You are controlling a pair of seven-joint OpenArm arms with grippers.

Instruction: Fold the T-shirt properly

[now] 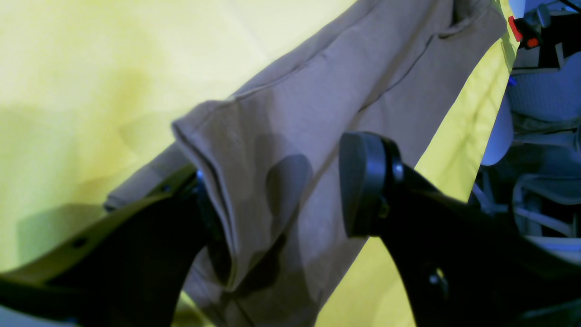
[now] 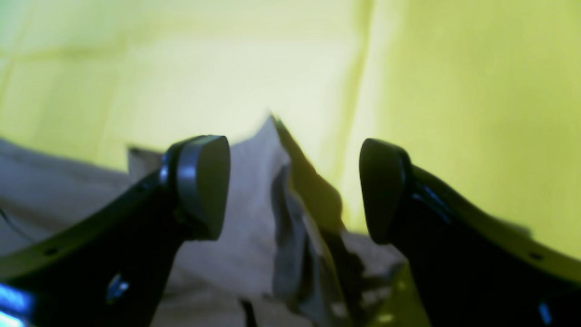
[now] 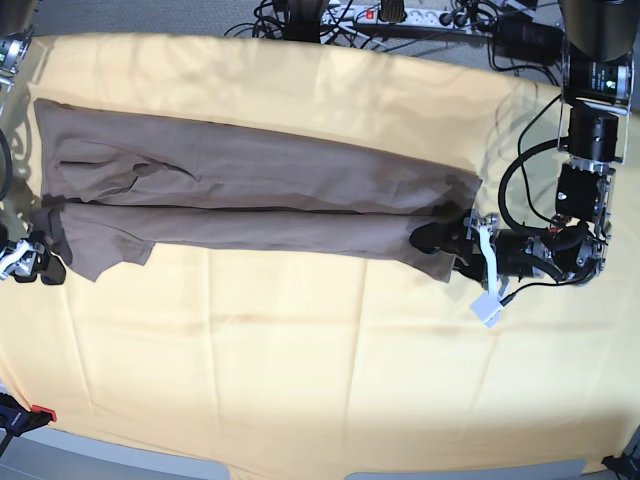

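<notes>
T-shirt [image 3: 260, 195] lies on the yellow cloth [image 3: 300, 350] as a long narrow band running side to side in the base view, both long edges turned inward, a seam-like gap down the middle; sleeve end at that view's left, hem end at its right. Left gripper [image 1: 281, 190] at the hem end, fingers spread wide, fabric edge draped against one pad but not pinched; right gripper [image 2: 292, 188] at the sleeve end, fingers wide, a peaked corner of shirt standing between them, unheld. Judgement: lengthwise fold just laid down, both ends let go. Next move likely calls for keeping one gripper at each short end of the band; corners must stay aligned.
</notes>
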